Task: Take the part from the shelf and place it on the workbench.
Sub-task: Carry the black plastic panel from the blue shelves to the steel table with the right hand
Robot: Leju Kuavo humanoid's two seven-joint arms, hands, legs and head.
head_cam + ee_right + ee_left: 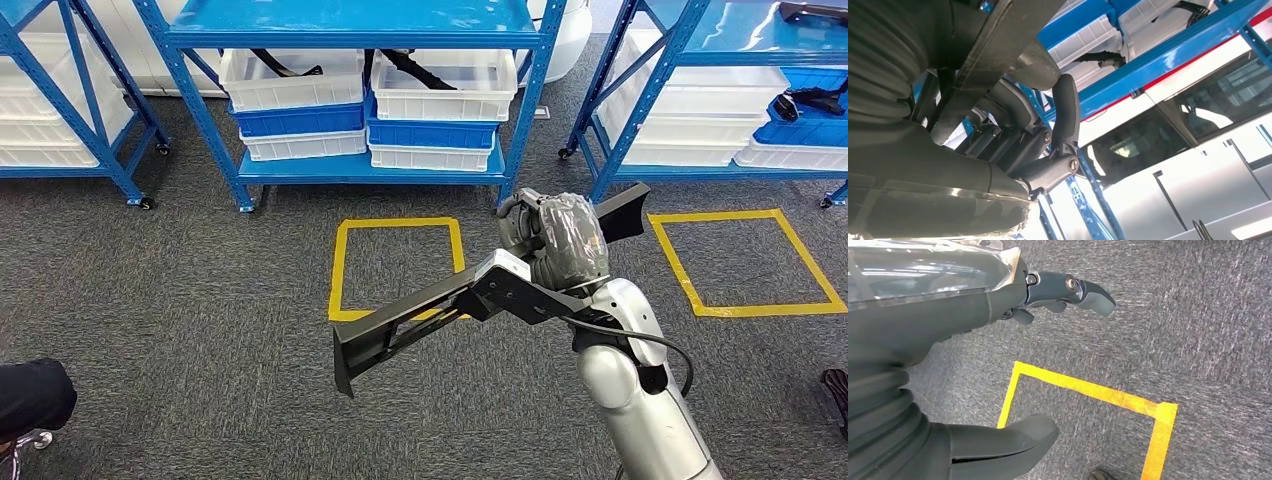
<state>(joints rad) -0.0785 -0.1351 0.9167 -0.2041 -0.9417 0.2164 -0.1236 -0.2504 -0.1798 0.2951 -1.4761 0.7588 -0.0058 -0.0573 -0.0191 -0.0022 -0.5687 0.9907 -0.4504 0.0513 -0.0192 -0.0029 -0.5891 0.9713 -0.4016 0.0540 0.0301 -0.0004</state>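
The right hand (556, 243) is clenched around the long black part (420, 320), holding it clear of the grey carpet (200, 300) in front of the robot, so the pick from the shelf is judged done; placing on the workbench remains, and no workbench is visible. The left hand (998, 340) hangs above a yellow floor marking (1088, 390), fingers apart and empty. Beyond stands the blue shelf (360, 170) of white bins (430, 90).

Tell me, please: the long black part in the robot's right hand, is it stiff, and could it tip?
The black part looks stiff: it juts out straight, without sagging. The right hand grips it off-centre, so the long end may pull downward. Its openwork frame suggests modest weight.
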